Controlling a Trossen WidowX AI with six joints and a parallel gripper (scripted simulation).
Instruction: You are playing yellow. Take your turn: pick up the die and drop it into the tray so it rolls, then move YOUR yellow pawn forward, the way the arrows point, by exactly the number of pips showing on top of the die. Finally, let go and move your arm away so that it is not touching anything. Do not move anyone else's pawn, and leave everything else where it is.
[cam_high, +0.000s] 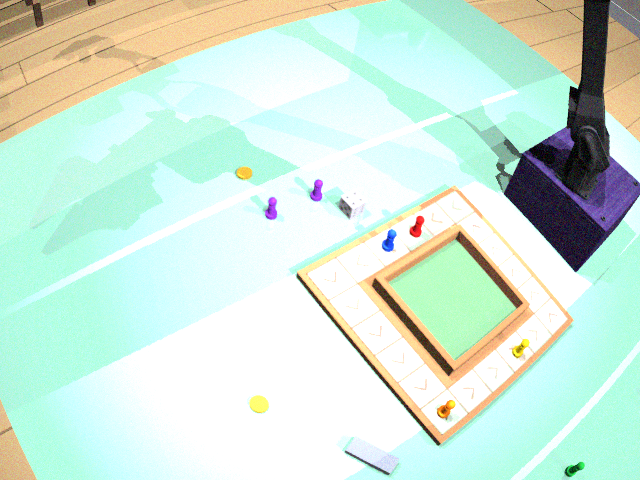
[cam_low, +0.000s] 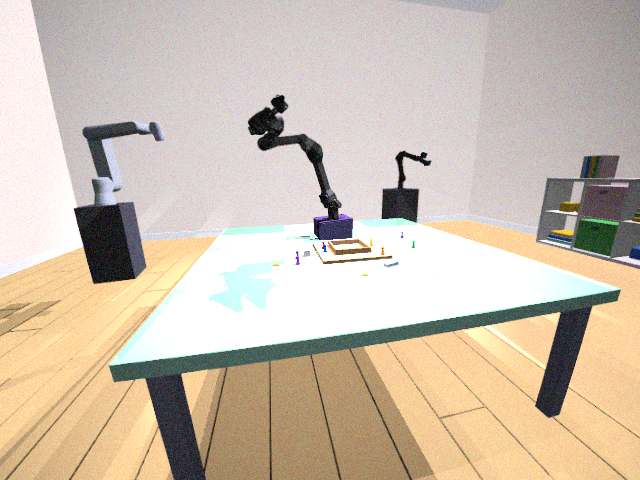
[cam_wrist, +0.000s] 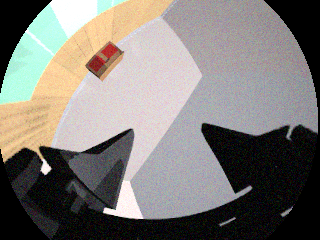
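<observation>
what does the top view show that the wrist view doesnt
Only the top view shows the game: the board with its green tray, the yellow pawn on a square near the board's corner, the blue, red and orange pawns, and the die lying off the board beside two purple pawns. Only the wrist view shows the gripper, fingers spread with nothing between them, aimed at the walls and a small red box on the floor. Both catch some of the pale green table and the wooden floor.
</observation>
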